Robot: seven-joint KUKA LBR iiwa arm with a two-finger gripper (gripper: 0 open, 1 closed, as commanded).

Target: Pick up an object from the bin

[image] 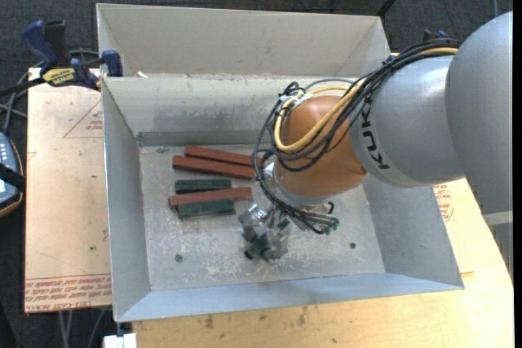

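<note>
Grey metal bin (122,200), and the gripper (263,244) sits low over the floor near the front middle, under the arm's orange wrist cover (318,147). Honestly can't tell whether it's open or closed from here. Nearest thing is a dark green flat rectangular bar (205,209) lying just left of it, near but seemingly not touching. Behind that bar, toward the back wall, lie a thin brown bar (210,197), a second dark green bar (202,186) and two long reddish-brown bars (214,166).

Bright, even light; soft shadows in bin (204,257).
</note>
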